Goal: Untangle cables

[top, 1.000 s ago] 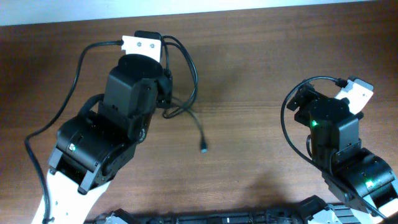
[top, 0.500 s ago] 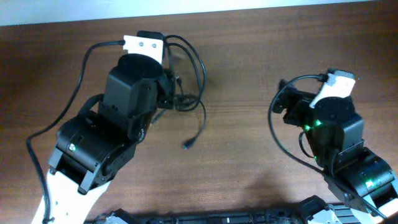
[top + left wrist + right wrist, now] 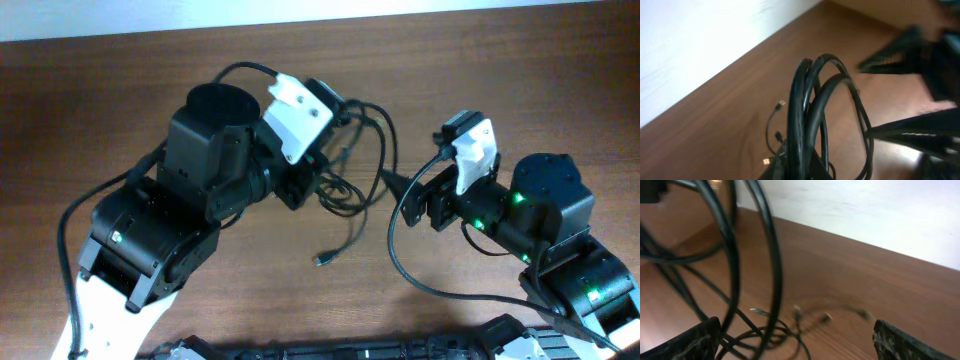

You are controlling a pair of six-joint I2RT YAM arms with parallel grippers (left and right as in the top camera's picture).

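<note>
The cables (image 3: 352, 190) are thin black cords bunched in loose loops above mid-table. One loose end with a small plug (image 3: 322, 260) trails toward the front. My left gripper (image 3: 316, 188) is shut on the bundle and holds it up off the table. In the left wrist view the loops (image 3: 810, 95) rise straight up from between the jaws (image 3: 800, 170). My right gripper (image 3: 398, 192) is open just right of the loops and points at them. In the right wrist view its fingers (image 3: 800, 345) stand wide apart and empty, with the loops (image 3: 732, 255) at the left and small plug ends (image 3: 797, 312) hanging above the wood.
The brown wooden table (image 3: 480, 70) meets a white wall at its far edge. Thicker black wires fixed to the arms hang beside the left arm (image 3: 75, 215) and the right arm (image 3: 400, 250). The two arms are close together at the middle.
My left gripper has swung right and turned, carrying the cable bundle toward the middle. My right arm has swung left toward the loops. The loose plug end has shifted.
</note>
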